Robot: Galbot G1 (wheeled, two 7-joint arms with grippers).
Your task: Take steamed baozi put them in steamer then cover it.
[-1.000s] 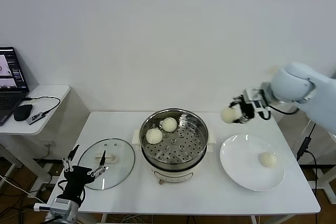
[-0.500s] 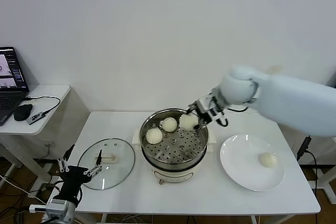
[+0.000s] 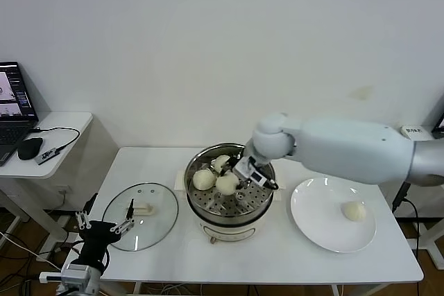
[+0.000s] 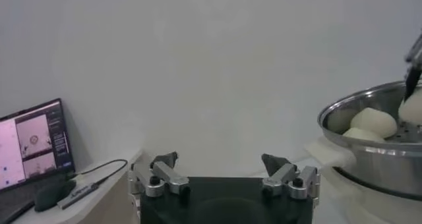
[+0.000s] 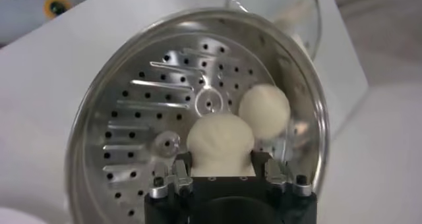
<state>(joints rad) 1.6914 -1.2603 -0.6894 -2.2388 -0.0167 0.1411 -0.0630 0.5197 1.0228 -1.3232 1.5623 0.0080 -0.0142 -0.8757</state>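
Observation:
The steamer stands mid-table with two baozi on its tray, one at the left and one behind. My right gripper reaches into the pot, shut on a third baozi just above the tray. In the right wrist view this baozi sits between the fingers, next to another baozi on the perforated tray. A fourth baozi lies on the white plate. The glass cover lies flat left of the pot. My left gripper is open and empty by the cover's near edge.
A side table at the far left holds a laptop and a mouse. The left wrist view shows the pot's rim and two baozi to one side, past its open fingers.
My right gripper has carried the baozi left from beside the plate, over the pot's right rim, and down into the steamer. The left gripper has stayed by the cover.

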